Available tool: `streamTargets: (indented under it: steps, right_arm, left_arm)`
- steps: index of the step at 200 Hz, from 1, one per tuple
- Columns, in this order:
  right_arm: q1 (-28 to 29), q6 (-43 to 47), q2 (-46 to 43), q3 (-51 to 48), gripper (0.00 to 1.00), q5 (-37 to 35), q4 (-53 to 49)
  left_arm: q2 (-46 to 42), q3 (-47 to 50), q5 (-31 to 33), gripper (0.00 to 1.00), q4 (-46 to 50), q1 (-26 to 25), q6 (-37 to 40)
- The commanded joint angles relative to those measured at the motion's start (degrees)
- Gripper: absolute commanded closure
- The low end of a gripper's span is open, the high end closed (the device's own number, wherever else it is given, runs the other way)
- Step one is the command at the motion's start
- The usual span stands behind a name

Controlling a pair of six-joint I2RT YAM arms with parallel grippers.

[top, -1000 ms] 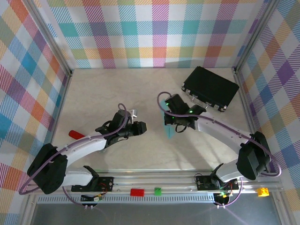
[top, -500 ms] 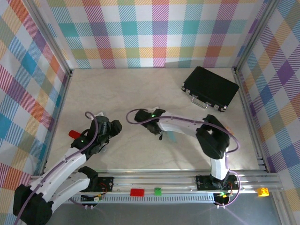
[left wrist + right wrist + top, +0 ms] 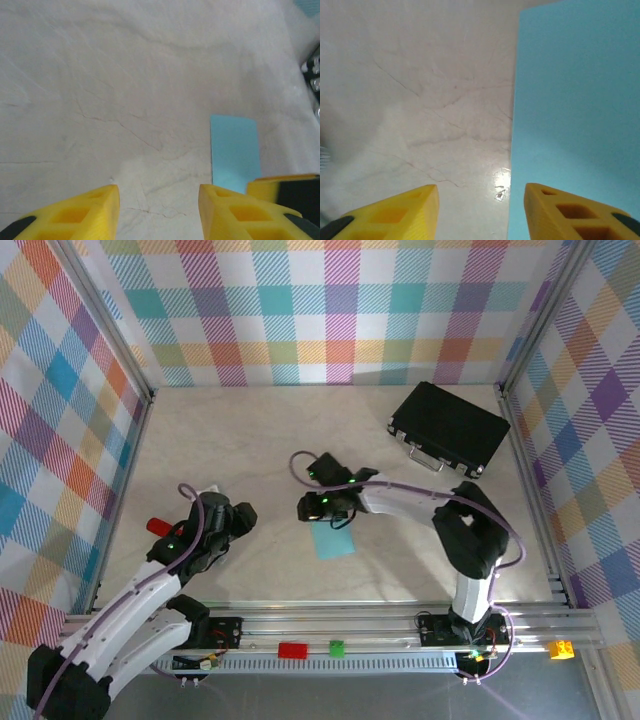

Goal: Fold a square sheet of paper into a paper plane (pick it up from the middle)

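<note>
The light-blue sheet of paper (image 3: 332,540) lies flat on the pale marbled table (image 3: 250,440), near the middle and a little toward the near edge. From above its outline looks more like a slanted rectangle than a square. No crease can be made out on it.

The right arm (image 3: 410,502) reaches in from the right, bends at its elbow and stretches left, so its wrist hangs over the far part of the sheet. In the right wrist view the right gripper (image 3: 481,210) has its yellow fingers (image 3: 395,215) spread apart with nothing between them. One finger sits over bare table and the other over the blue paper. The straight edge of the sheet runs up through the gap. Whether a fingertip touches the paper cannot be told.

The left arm (image 3: 150,585) comes up from the near left, and its wrist sits left of the sheet, apart from it. In the left wrist view the left gripper (image 3: 159,210) also stands with its fingers (image 3: 95,212) apart and holds nothing. Bare table shows in the gap, and the paper lies ahead and off to the right.

A black case (image 3: 450,428) rests in the far right corner, well apart from the sheet. A small red object (image 3: 160,526) lies on the left, partly hidden behind the left arm. On the near rail sit a red brick (image 3: 293,649), a green brick (image 3: 336,647) and, far to the right, a yellow brick (image 3: 561,648).
</note>
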State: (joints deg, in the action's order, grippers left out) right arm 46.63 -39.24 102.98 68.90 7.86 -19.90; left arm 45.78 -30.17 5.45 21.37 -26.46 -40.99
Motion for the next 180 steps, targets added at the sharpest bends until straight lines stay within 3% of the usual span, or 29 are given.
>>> streamTargets:
  steps: [1,27,41,63,94,180]
  right_arm:
    - [-5.23,-5.02,-5.26,-7.68,0.6,11.54,10.76]
    - [-10.82,-5.8,-7.65,-15.36,0.72,18.71,17.26]
    - [-11.94,-5.73,-7.9,-16.87,0.8,18.81,16.43]
    - [-12.51,-4.97,-6.79,-17.79,0.84,19.93,16.4]
    - [-13.25,-7.29,-2.83,-18.37,0.89,20.59,17.15]
    - [-15.73,-14.69,-0.24,-27.42,0.9,21.67,25.13]
  left_arm:
    - [5.09,0.79,-10.9,0.58,-8.73,0.51,1.97]
    - [15.63,0.37,-21.28,0.65,-18.15,0.32,1.91]
    - [21.61,-0.66,-26.2,0.68,-22.32,-0.05,1.48]
    - [28.57,-2.53,-30.02,0.68,-26.16,-1.3,-0.01]
    - [33.61,-3.31,-31.49,0.65,-28.79,-2.8,-1.14]
    - [44.14,-4.89,-35.69,0.62,-36.53,-5.49,-4.44]
